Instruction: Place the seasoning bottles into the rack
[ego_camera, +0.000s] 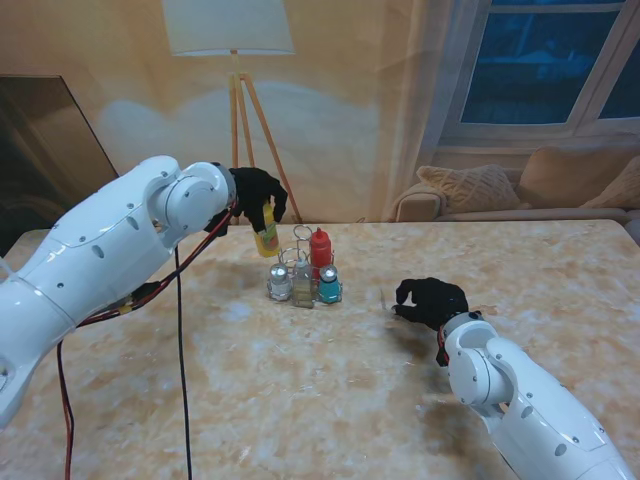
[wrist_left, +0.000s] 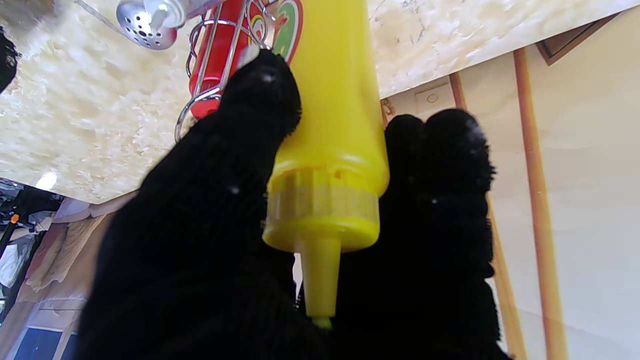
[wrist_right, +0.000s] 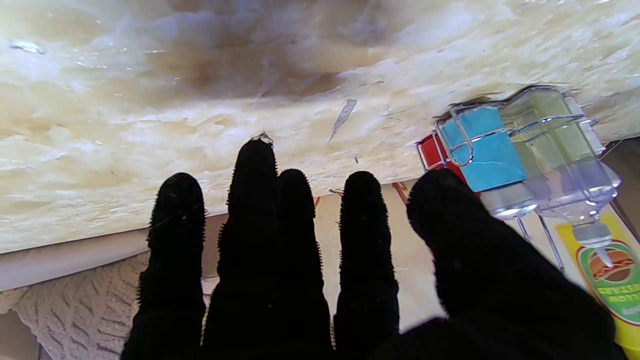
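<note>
Two hands in play, both black-gloved. Left hand (ego_camera: 255, 193) is wrapped around the yellow mustard bottle (ego_camera: 266, 231), thumb on one side and fingers (wrist_left: 440, 165) on the other, gripping up by the cap end. Bottle hangs upright in the air, clear of the table (ego_camera: 300, 400), just left of and behind the wire rack (ego_camera: 303, 272); its base looks below the top of the rack.

Rack sits mid-table toward the far edge. Already in it: red ketchup bottle (ego_camera: 320, 248) at the back right, blue shaker (ego_camera: 328, 285) front right, clear glass cruet (ego_camera: 302, 278) in the middle front, clear salt shaker with perforated metal lid (ego_camera: 279, 281) front left. The back-left slot is free.

Right hand (ego_camera: 430, 300) is well right of the rack, low over the table, palm down, fingers (wrist_right: 255, 200) curled and partly open, holding nothing.
</note>
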